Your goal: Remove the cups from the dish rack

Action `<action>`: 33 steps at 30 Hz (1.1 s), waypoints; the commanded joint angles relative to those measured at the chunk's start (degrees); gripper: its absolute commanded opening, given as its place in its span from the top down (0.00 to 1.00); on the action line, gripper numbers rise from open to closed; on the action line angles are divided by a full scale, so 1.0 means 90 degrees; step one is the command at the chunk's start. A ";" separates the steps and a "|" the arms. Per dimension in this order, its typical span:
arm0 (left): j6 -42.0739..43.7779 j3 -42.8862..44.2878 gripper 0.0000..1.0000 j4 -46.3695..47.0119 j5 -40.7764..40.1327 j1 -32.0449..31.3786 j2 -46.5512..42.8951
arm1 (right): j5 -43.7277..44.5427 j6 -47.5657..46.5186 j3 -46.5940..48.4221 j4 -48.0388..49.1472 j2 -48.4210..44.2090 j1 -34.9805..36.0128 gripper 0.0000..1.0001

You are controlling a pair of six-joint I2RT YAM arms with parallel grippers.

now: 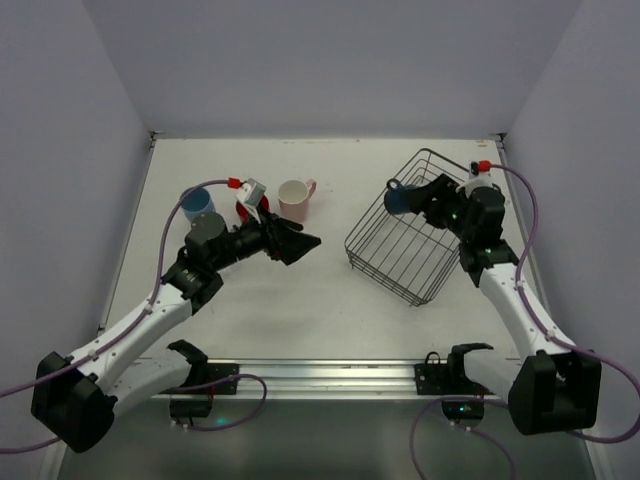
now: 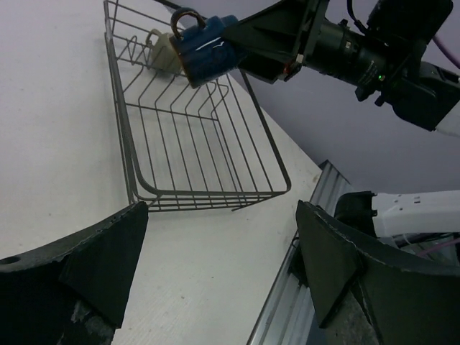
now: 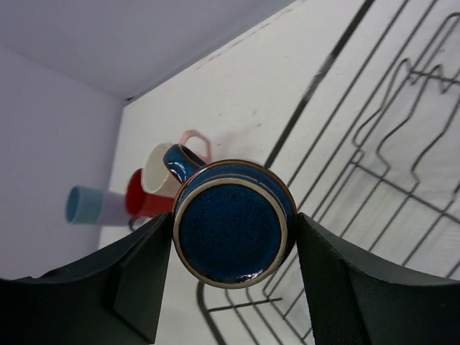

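Right gripper point(image 3: 231, 233) point(image 1: 405, 197): fingers point(image 3: 118, 287) were clamped on the blue mug point(image 3: 230, 215), one against each side of its body.
Blue mug point(image 1: 393, 200) point(image 2: 208, 52): lay on its side between the right fingers, base toward the wrist camera, handle up and to the left. It was held in the air over the left side of the rack point(image 3: 322, 79); whether it touched the wire could not be told.
Left gripper point(image 2: 223, 215) point(image 1: 300, 243): fingers point(image 2: 100, 266) were spread wide with nothing between them, well above the table point(image 2: 215, 273).
Rack point(image 1: 385, 280) point(image 2: 208, 194): stood on the table, well beyond the left fingertips and below the right ones.
Pale mug point(image 2: 159, 49): sat at the rack's far end, just behind the blue mug in the right fingers and half hidden by it.
Pink mug point(image 1: 293, 199) point(image 3: 162, 169): stood upright on the table, just past the left fingers toward the back wall.
Red cup point(image 1: 244, 212) point(image 3: 140, 201): stood beside the pink mug, close to the left wrist and partly hidden by that arm.
Light blue cup point(image 1: 197, 203) point(image 3: 83, 203): stood on the table behind the left wrist, farthest from the right fingers.
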 commanded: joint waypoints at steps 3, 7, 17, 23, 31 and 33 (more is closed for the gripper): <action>-0.1555 -0.0230 0.13 0.2353 0.0766 -0.0034 0.1076 | -0.1673 0.1583 -0.0833 0.2054 -0.1011 0.0338 0.82; -0.2073 -0.0103 0.13 0.3117 0.0981 -0.0141 0.1973 | -0.1772 0.2052 -0.1263 0.2573 -0.1325 0.1060 0.82; -0.2386 0.0297 0.23 0.3849 0.1078 -0.0591 0.2718 | -0.2133 0.2658 -0.1596 0.3842 -0.0662 0.1598 0.82; -0.2503 0.0229 0.39 0.4250 0.1118 -0.0650 0.2806 | -0.2368 0.2942 -0.1566 0.4380 -0.0116 0.1842 0.82; -0.2358 0.0063 1.00 0.4554 0.0923 -0.0659 0.2572 | -0.2348 0.3245 -0.1606 0.4762 0.0237 0.2126 0.75; -0.2250 -0.0044 1.00 0.4486 0.0757 -0.0669 0.2348 | -0.2309 0.3225 -0.1606 0.4732 0.0285 0.2155 0.50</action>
